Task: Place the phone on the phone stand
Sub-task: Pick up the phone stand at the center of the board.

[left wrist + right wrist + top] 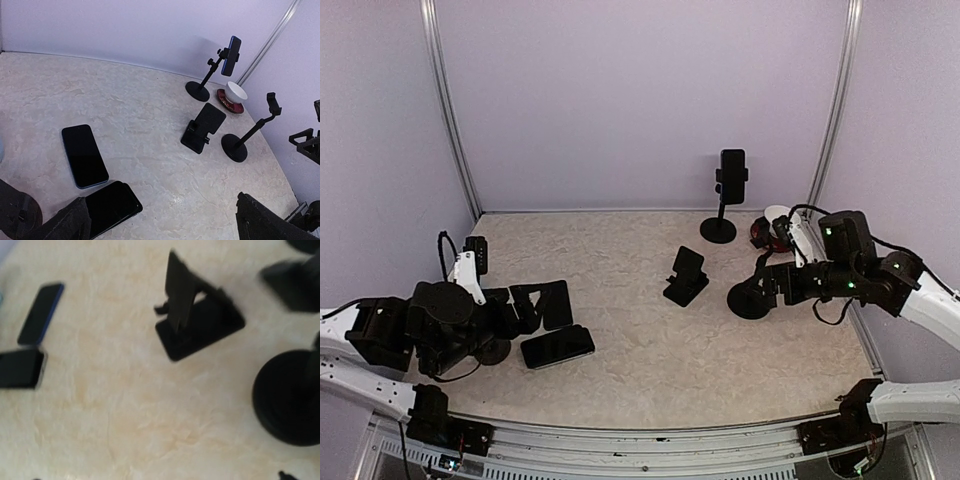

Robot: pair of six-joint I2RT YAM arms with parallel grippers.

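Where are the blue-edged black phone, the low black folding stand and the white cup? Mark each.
Blue-edged black phone (84,155): left wrist view, screen centre.
Low black folding stand (210,120): left wrist view, tilted back plate.
White cup (234,92): left wrist view, outer wall.

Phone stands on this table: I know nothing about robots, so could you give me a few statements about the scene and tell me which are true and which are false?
1. A blue-edged phone and a second phone lie flat on the table. True.
2. The tall stand near the back wall holds a clamped phone. True.
3. The folding stand in the middle carries a phone. False: it is empty.
4. The left end effector grips a phone. False: its jaws stand wide open and hold nothing.
5. The white cup lies tipped over. False: it stands upright on a red saucer.
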